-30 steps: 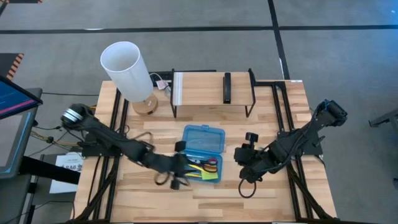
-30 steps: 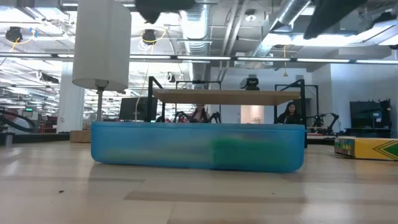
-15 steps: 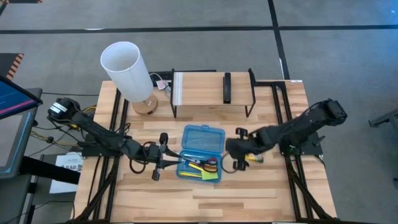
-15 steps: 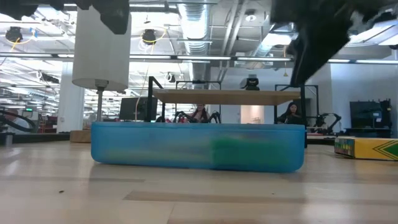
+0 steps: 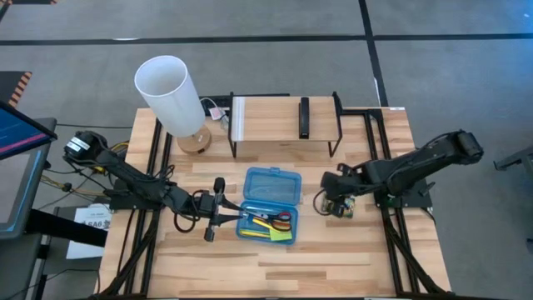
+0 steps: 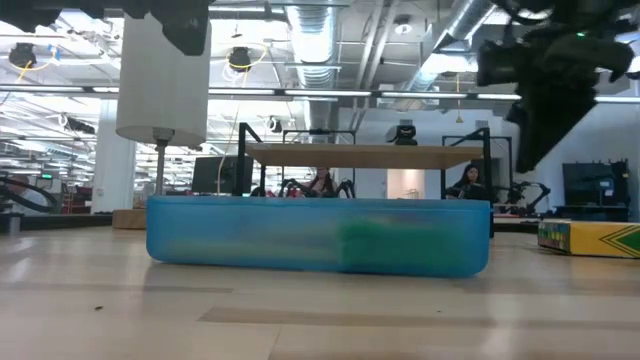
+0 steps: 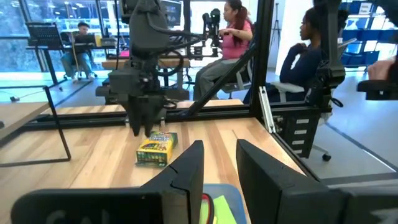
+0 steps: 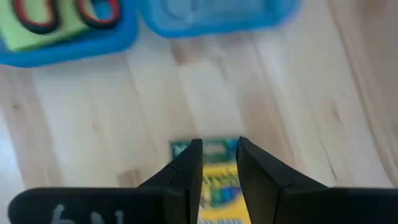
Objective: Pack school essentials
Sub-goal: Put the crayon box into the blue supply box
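We see a translucent blue plastic case (image 5: 268,206) lying open on the pale wood-plank table (image 5: 275,258), its hinged lid folded back and ribbed inside. In the tray lie red-handled scissors (image 5: 281,220), yellow and orange pencils (image 5: 265,227) and a flat green pad (image 5: 281,235), all overlapping. A small cardboard crayon box (image 7: 157,149), rectangular, yellow with green ends, rests flat on the wood beside the case.

The right gripper (image 7: 145,127) hangs directly over the crayon box, its dark fingers pointing down; in the right wrist view the box (image 8: 214,174) sits just beyond the fingertips (image 8: 194,149), in line with the narrow gap between them. The jaws stand only slightly apart and clamp nothing; we cannot tell whether the tips touch the cardboard.

The left gripper (image 5: 218,209) waits at the case's other side, its blocky fingers (image 7: 189,168) a little apart and empty, the tray's rim just ahead of them.
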### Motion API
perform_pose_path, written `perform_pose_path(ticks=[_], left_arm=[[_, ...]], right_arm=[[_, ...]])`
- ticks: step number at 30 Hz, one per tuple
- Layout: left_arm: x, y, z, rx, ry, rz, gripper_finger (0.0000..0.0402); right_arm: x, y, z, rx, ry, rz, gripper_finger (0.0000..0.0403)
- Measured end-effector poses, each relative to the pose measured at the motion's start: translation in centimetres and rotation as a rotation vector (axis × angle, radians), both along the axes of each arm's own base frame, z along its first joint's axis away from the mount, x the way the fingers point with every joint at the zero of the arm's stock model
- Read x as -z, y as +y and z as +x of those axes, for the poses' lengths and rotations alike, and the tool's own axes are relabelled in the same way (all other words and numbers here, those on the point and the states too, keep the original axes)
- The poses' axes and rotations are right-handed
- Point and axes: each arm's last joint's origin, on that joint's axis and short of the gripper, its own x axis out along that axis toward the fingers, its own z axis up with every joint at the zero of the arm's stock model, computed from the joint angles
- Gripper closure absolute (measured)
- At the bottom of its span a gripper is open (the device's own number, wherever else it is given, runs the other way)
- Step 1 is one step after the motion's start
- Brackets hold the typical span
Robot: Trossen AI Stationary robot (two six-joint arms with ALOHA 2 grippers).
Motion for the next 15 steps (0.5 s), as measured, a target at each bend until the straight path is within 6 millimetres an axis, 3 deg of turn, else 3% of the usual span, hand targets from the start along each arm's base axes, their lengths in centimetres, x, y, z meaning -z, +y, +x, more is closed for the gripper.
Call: perform_pose_path(ticks=[7,15], left_arm=[[0.1,0.1,0.0,-0.006,0.013,-0.015,0.0320],[0.2,0.4,0.2,-0.018,0.026,-0.045,0.0320]], right_arm=[[0.7,-1.1,-3.6,0.183,0.041,-0.029,0.0287],[2.9,-2.1,-4.9,0.317,0.220,-0.114,0.0321]])
